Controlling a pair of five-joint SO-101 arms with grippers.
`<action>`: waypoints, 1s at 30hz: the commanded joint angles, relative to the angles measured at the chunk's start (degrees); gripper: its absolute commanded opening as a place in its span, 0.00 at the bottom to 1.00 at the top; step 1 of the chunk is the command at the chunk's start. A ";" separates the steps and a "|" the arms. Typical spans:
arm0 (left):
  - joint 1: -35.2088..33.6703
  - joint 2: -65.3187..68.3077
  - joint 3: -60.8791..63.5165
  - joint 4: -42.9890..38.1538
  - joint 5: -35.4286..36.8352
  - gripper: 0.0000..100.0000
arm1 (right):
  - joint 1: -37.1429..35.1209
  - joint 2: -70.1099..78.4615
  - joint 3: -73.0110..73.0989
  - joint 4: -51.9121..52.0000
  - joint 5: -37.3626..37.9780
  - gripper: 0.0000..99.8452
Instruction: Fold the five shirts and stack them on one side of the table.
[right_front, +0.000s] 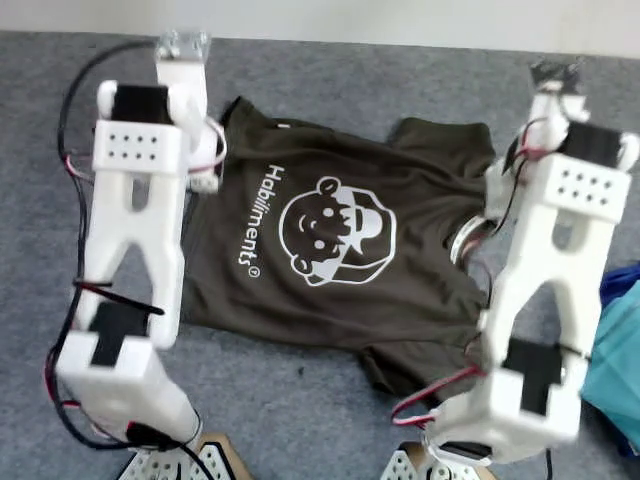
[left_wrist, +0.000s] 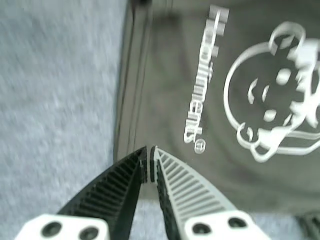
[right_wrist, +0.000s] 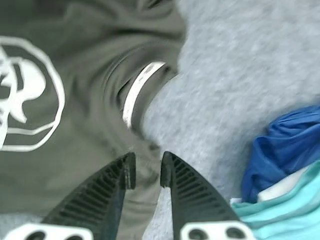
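Grey fuzzy table (right_front: 300, 60) seen from up high, with the dark shirt (right_front: 400, 190) spread flat in the middle and its white print (right_front: 335, 230) facing up. The hem is toward the left arm (right_front: 140, 220) and the collar toward the right arm (right_front: 560, 260). Both arms hang over the shirt's edges and mostly cover their own grippers, so you can't read the fingers from up here. A blue shirt (right_front: 622, 283) and a teal shirt (right_front: 615, 370) sit bunched at the table's edge past the right arm, both cut off by the frame. Left wrist view: the left gripper (left_wrist: 150, 152) has its fingers pinched together with just a hairline slit between them, tips right over the hem (left_wrist: 127, 100) of the dark shirt. No cloth is caught in there. Right wrist view: the right gripper (right_wrist: 147, 167) is parted a little with nothing in it. Its tips are above the dark shirt's edge near the collar (right_wrist: 137, 95), where a white strip shows inside. The blue and teal shirts lie off to the side on bare table, apart from the dark one and only partly in frame.
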 joint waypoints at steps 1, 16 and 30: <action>-2.07 -10.42 15.08 -4.57 0.53 0.06 | -0.57 -15.25 17.89 -9.80 0.70 0.10; -4.79 -44.53 70.02 -22.59 0.44 0.23 | -4.70 -49.36 68.62 -30.99 3.16 0.11; -7.87 -35.65 71.52 -30.95 -3.08 0.23 | -4.97 -49.80 86.46 -46.46 5.54 0.11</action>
